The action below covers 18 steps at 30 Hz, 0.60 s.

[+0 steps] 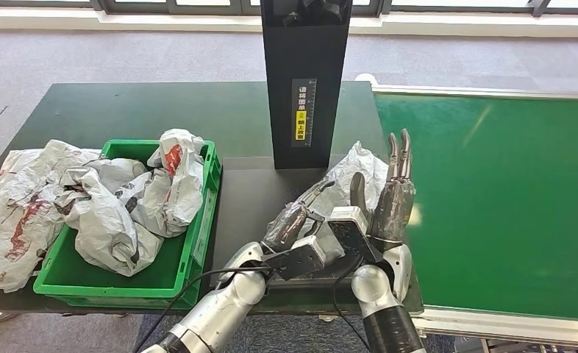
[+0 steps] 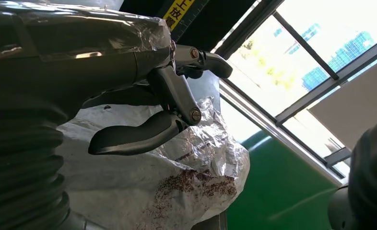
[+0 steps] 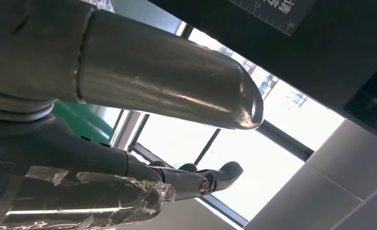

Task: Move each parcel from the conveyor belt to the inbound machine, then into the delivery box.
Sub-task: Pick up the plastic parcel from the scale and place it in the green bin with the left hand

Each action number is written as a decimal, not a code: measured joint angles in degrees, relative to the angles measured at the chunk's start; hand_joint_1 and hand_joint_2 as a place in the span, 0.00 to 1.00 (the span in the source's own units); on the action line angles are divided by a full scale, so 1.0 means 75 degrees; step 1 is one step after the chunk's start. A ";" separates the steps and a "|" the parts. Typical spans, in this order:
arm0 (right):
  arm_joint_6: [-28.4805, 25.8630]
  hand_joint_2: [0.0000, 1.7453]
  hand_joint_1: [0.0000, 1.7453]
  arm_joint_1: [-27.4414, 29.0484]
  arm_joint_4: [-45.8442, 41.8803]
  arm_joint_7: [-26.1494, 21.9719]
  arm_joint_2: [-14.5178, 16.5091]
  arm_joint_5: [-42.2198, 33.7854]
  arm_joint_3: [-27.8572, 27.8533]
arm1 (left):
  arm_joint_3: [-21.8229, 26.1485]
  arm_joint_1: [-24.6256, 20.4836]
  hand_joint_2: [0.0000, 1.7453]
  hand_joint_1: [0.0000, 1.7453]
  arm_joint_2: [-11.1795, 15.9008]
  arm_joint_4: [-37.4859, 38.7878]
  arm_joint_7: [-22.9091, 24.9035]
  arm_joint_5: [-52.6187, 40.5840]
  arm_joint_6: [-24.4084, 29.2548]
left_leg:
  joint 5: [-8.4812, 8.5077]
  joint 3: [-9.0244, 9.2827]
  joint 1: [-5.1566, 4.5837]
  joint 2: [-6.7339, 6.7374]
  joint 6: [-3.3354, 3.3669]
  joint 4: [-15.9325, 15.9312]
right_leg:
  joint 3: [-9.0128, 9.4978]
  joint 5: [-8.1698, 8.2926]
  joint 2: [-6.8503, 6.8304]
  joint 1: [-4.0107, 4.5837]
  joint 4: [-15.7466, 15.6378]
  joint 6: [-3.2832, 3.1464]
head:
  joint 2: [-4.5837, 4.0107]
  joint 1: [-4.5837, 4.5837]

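Cradling crinkled plastic parcel [image 1: 352, 176] (glossy, lumpy), both hands

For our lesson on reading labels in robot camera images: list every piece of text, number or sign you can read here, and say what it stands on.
Black upright machine, white and yellow label: vertical Chinese characters, "请将面单朝上放置".
Left wrist view, yellow label: "上放" legible, the rest cut off.
Right wrist view, ruler scale: "30" legible, the neighbouring number blurred.
Parcels: red prints, illegible.
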 joint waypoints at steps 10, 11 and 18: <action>-0.0743 0.00 0.00 0.0264 -0.1634 -0.1002 0.0099 -0.0004 -0.0445 | -0.1481 -0.0646 1.00 0.00 -0.0068 0.0991 0.1050 0.1138 0.0264 | 0.0000 -0.0003 -0.0007 -0.0010 0.0001 0.0002 | 0.0001 0.0001 -0.0007 -0.0009 0.0000 0.0002 | 0.0001 0.0002; -0.0749 0.00 0.00 0.0301 -0.1958 -0.1010 0.0098 -0.0012 -0.0493 | -0.1781 -0.0741 1.00 0.00 -0.0067 0.1160 0.1230 0.1304 0.0318 | -0.0001 -0.0003 -0.0008 -0.0009 0.0002 0.0002 | 0.0001 0.0001 -0.0007 -0.0011 0.0000 0.0002 | 0.0000 0.0002; -0.0754 0.00 0.00 0.0489 -0.3750 -0.1031 0.0079 0.0010 -0.0554 | -0.3301 -0.1302 1.00 0.00 -0.0062 0.2155 0.2126 0.1560 0.0499 | -0.0003 0.0000 -0.0010 -0.0008 0.0005 0.0001 | 0.0001 0.0001 -0.0005 -0.0011 0.0000 0.0003 | 0.0001 0.0002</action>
